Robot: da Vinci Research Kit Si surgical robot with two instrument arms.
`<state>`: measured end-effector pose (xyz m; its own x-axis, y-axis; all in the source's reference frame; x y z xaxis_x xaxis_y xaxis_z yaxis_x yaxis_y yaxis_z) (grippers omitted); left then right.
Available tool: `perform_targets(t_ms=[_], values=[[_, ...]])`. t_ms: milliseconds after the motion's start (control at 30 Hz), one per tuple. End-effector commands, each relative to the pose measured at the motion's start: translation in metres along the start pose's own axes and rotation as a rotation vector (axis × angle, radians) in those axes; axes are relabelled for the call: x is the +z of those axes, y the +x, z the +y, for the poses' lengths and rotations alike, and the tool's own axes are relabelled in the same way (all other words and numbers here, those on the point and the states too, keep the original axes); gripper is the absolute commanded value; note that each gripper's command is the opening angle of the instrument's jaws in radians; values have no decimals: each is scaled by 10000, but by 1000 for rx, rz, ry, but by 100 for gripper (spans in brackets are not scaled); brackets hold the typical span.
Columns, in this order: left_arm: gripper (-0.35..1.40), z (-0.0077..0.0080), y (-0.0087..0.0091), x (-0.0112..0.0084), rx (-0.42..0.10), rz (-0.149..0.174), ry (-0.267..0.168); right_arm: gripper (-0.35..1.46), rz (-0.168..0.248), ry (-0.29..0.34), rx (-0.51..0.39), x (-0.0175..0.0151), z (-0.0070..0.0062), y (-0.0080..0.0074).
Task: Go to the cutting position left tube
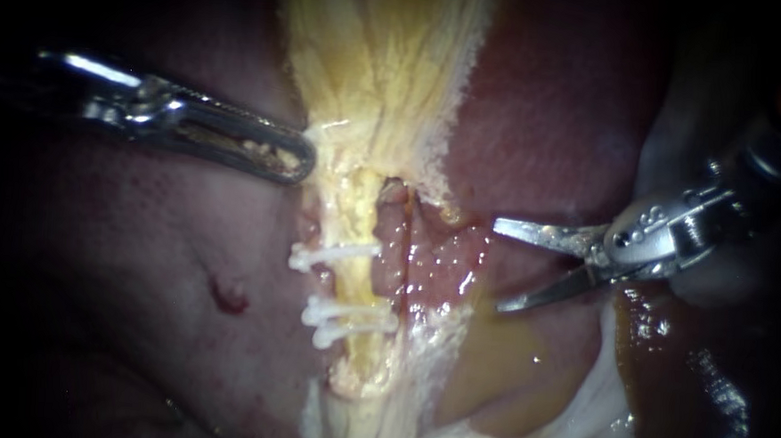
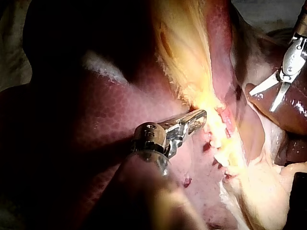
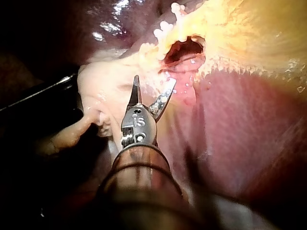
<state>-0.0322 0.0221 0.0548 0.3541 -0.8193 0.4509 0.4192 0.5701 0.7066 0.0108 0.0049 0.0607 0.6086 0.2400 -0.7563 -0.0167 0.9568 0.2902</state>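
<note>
A pale yellow tube [image 1: 356, 280], the left one, runs down the middle and carries three white clips [image 1: 331, 255], one above and two close together below. A redder tube [image 1: 404, 246] lies just to its right. My right instrument [image 1: 499, 265] has two slim blades that stand open; they are right of both tubes and apart from them. In the right wrist view these blades [image 3: 154, 84] point at a hole in the tissue [image 3: 184, 50]. My left instrument [image 1: 297, 156] has its jaws shut on the edge of the yellow tissue [image 1: 381, 58] above the clips.
Dark red liver [image 1: 139, 259] fills the left side, with a small bloody nick [image 1: 228, 296]. Wet brown tissue [image 1: 677, 368] and pale membrane [image 1: 576, 416] lie below the right instrument. In the left wrist view, the right instrument's open blades [image 2: 262, 101] hang beyond the yellow tissue.
</note>
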Motion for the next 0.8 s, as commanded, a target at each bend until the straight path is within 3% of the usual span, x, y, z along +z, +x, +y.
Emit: perform_targets(t_ms=[33,233,500,667,800], values=[[-35,0,0,0,-1,-2,-2,144,4,2,0,1,0,1],[-35,-1,1,2,0,-2,-3,144,32,38,1,14,-3,6],[-35,-1,3,4,0,-3,-6,144,51,98,34,60,-18,6],[-35,-1,3,5,0,-3,-6,144,60,155,80,93,-27,-2],[-35,-1,3,5,0,-3,-6,144,68,188,109,114,-25,-14]])
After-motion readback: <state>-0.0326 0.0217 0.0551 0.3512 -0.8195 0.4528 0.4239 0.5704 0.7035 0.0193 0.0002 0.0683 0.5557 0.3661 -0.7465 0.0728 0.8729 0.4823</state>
